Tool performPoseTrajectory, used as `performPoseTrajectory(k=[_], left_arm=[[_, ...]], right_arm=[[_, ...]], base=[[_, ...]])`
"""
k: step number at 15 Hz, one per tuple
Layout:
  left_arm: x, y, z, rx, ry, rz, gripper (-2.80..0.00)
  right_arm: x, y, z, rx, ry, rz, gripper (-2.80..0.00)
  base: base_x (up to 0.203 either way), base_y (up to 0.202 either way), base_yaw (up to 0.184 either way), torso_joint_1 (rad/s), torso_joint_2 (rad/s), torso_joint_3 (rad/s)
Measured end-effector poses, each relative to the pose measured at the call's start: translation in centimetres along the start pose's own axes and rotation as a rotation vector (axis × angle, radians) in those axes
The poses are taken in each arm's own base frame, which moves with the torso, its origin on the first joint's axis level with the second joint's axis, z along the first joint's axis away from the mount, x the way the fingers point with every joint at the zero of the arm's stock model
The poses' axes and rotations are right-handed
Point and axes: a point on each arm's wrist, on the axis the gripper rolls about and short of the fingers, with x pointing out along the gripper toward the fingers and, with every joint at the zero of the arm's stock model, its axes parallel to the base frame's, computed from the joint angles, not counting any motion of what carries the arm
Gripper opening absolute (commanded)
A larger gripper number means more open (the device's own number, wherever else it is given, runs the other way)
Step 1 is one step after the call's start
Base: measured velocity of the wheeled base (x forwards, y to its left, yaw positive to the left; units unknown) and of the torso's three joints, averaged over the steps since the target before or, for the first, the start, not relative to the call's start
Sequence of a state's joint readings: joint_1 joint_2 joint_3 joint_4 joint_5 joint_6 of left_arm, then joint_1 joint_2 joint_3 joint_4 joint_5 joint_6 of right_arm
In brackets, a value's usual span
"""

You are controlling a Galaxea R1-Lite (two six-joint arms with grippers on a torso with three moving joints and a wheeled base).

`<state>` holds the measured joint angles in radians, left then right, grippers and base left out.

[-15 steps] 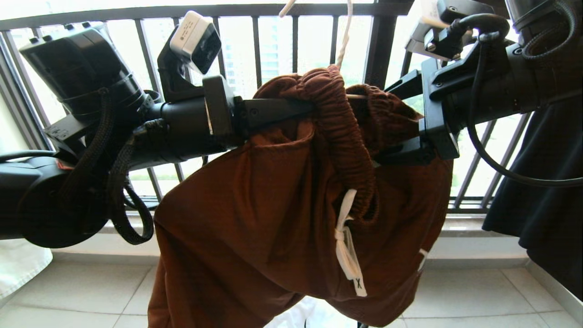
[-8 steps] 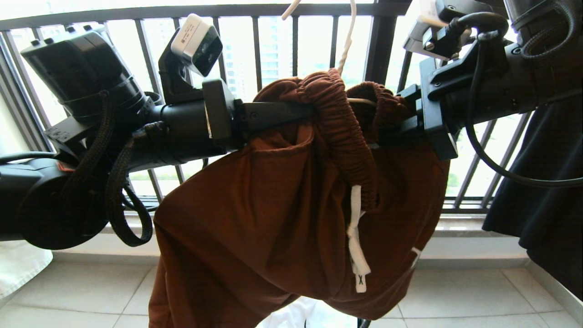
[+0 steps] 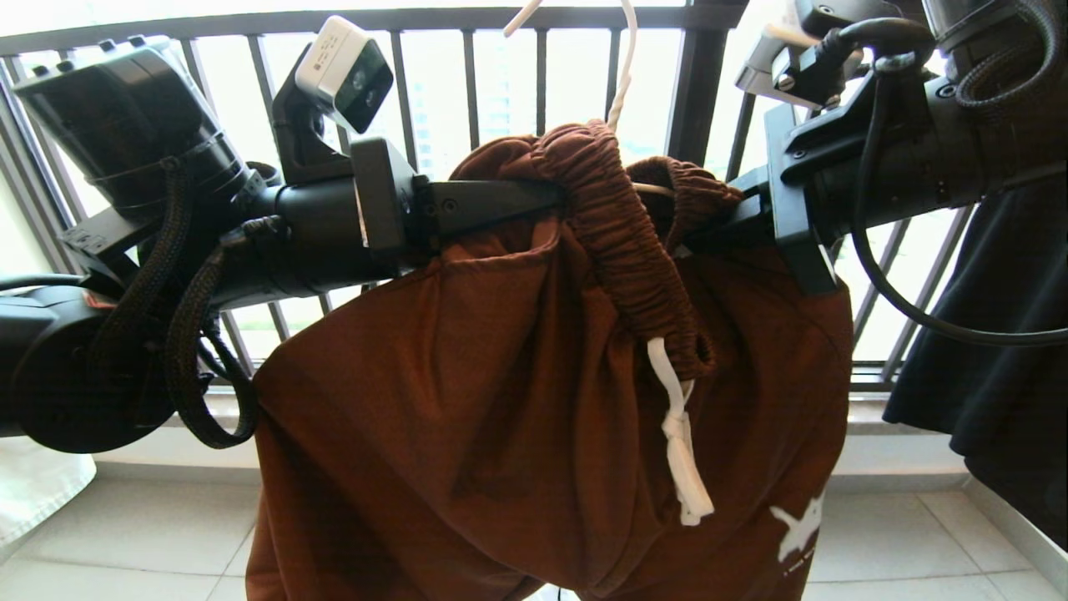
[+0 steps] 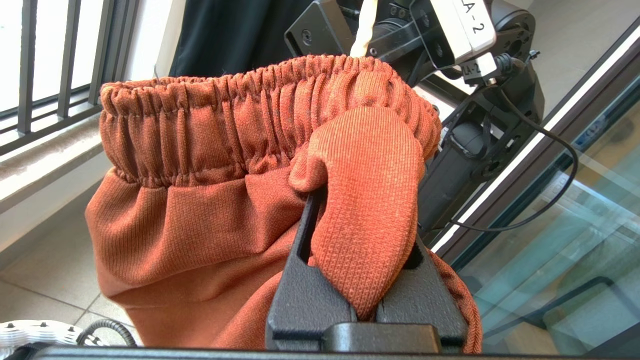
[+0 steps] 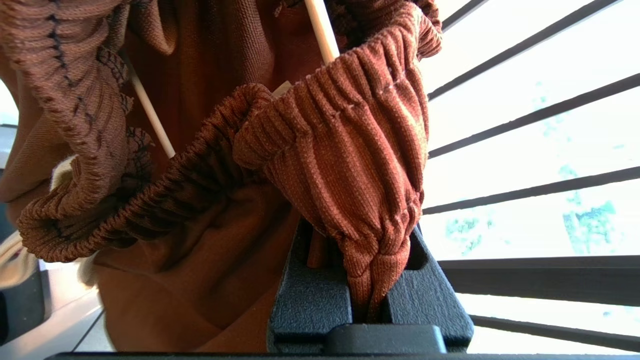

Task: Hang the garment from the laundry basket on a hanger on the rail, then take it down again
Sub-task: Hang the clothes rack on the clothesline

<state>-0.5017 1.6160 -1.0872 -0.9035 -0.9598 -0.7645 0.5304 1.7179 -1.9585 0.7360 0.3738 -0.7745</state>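
The garment [image 3: 517, 401], rust-brown shorts, hangs bunched between my two arms in the head view, its white drawstring [image 3: 680, 442] dangling in front. My left gripper [image 3: 555, 200] reaches in from the left and is shut on a fold of fabric just below the waistband [image 4: 362, 215]. From the right, my right gripper [image 3: 709, 238] is shut on the gathered waistband [image 5: 367, 250]. The cream-white hanger [image 3: 622, 75] rises out of the waistband, and its thin arms [image 5: 320, 30] run inside the shorts. The rail and the laundry basket are out of view.
The black balcony railing [image 3: 701, 92] stands close behind the shorts. A black garment [image 3: 1001, 351] hangs at the right. A white cloth [image 3: 33, 484] lies at lower left above the tiled floor. A glass door [image 4: 575, 225] is behind the right arm.
My right gripper's jaws, wide open round the waistband a second ago, have shut on it. The shorts have shifted, the drawstring swung right and a white print now shows near the hem.
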Motion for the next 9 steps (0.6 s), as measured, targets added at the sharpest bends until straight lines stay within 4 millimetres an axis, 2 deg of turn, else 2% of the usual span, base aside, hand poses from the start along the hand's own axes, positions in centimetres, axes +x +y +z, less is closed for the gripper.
performPoseTrajectory(k=[1, 9], left_arm=[[0.0, 0.0, 0.0, 0.002, -0.001, -0.001, 0.0], [-0.42, 0.36, -0.25, 0.056, -0.001, 0.017, 0.0]], right_arm=[[-0.05, 0.02, 0.04, -0.001, -0.001, -0.001, -2.8], [-0.91, 0.05, 0.24, -0.003, -0.009, -0.017, -2.8]], base=[[0.0, 0.0, 0.0, 0.0, 0.0, 0.0], [0.0, 0.0, 0.0, 0.0, 0.0, 0.0]])
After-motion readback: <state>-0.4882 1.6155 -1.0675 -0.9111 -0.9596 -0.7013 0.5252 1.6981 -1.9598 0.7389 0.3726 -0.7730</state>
